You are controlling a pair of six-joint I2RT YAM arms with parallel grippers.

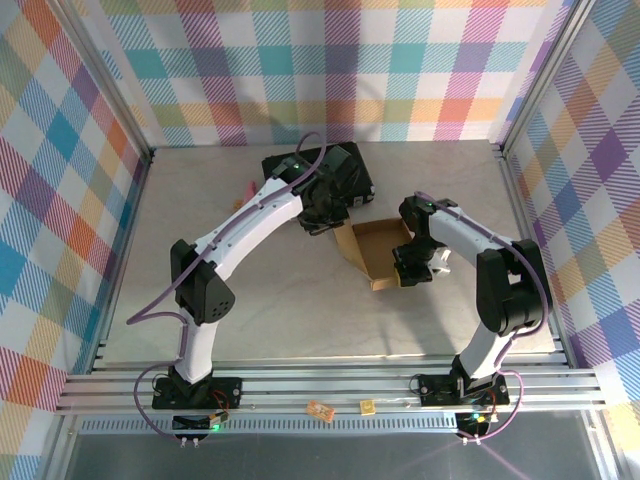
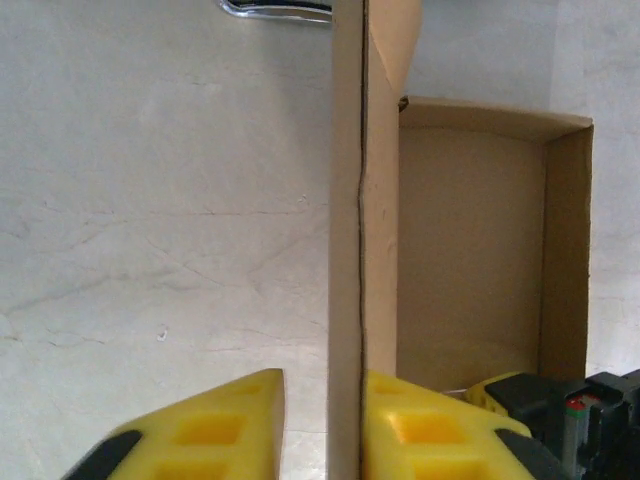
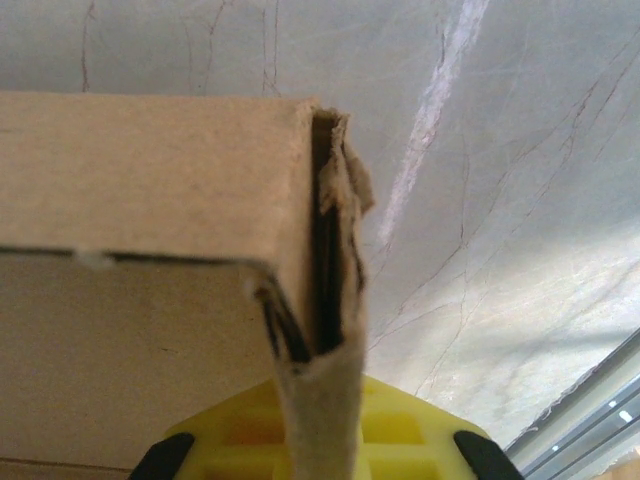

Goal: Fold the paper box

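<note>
The paper box point(image 1: 378, 243) is brown cardboard, a shallow open tray lying mid-table between the arms. My left gripper point(image 1: 326, 218) is at its left wall. In the left wrist view this wall point(image 2: 346, 200) runs edge-on between the yellow fingers point(image 2: 230, 420). The right finger touches it, the left one stands a small gap away, so the left gripper point(image 2: 324, 374) is narrowly open around the wall. My right gripper point(image 1: 412, 268) is at the box's near right corner, shut on a frayed cardboard flap point(image 3: 320, 400) of the paper box point(image 3: 150, 170).
A black hard case point(image 1: 340, 165) lies just behind the left gripper, and its metal latch point(image 2: 275, 8) shows at the top of the left wrist view. A small pink object point(image 1: 247, 188) lies left of the case. Two small bits point(image 1: 320, 410) sit on the front rail.
</note>
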